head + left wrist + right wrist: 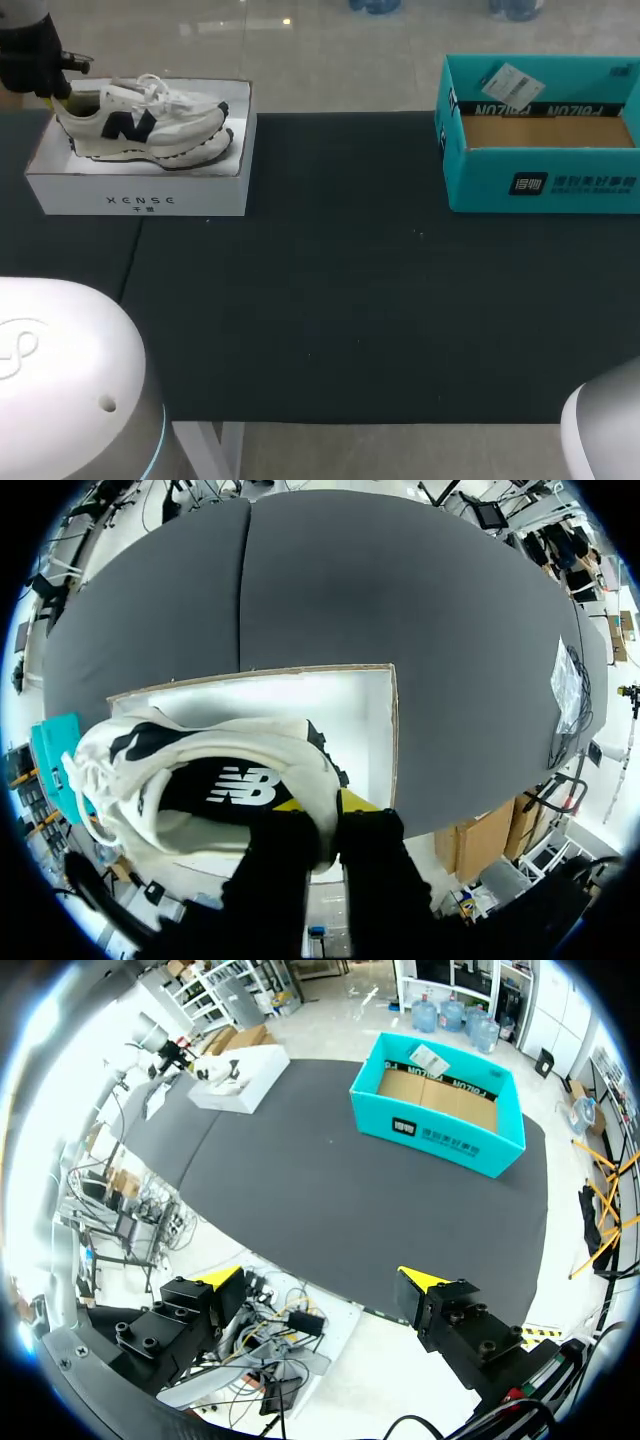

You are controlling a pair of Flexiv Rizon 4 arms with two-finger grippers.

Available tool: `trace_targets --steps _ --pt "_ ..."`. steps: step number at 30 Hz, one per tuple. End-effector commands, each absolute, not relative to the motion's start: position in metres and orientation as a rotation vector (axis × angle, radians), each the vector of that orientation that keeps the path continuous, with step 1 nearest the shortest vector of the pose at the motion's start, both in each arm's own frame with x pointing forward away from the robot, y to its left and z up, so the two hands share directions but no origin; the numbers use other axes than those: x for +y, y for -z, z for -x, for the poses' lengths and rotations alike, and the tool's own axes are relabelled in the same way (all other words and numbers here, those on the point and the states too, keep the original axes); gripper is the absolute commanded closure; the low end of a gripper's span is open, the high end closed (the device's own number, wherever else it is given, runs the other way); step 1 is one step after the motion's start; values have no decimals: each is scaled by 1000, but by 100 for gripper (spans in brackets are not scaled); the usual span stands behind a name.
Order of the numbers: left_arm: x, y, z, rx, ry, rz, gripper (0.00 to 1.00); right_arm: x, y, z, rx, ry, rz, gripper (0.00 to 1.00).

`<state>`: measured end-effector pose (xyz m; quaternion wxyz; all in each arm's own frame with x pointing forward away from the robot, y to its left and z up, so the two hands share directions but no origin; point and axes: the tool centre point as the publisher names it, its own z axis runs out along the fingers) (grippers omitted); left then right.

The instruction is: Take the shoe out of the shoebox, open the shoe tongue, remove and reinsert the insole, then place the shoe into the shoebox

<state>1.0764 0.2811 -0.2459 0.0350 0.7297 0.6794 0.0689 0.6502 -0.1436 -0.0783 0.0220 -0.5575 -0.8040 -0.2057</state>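
A white sneaker [150, 120] with a dark logo lies in the white shoebox [140, 195] at the table's far left. My left gripper [62, 85] is at the shoe's heel. In the left wrist view, the left gripper [325, 815] is shut on the heel collar of the sneaker [200, 780], one finger inside the shoe and one outside, over the shoebox [370, 720]. My right gripper [320, 1280] hangs open and empty off the table's near edge, far from the shoebox [245, 1075] and the sneaker [220, 1072].
An open teal cardboard box [540, 180] with a paper tag inside stands at the far right, also seen as the teal box [440, 1100] ahead of my right gripper. Black cloth [340, 280] covers the table between the two boxes.
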Motion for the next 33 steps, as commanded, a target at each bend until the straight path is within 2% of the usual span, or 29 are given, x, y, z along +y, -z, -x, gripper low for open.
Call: trace_targets --steps 1,6,12,33 --pt "263 171 -1029 2062 -270 -2233 100 -143 76 -653 -2488 625 1725 0" --pt "234 147 -991 2000 -287 -2241 100 -143 76 -653 -2488 625 1725 0" --pt "190 147 -943 1964 -301 -2295 100 -143 76 -653 -2488 625 1725 0" --pt "-5 223 -792 1758 -237 -2551 100 -143 76 -653 -2488 625 1725 0"
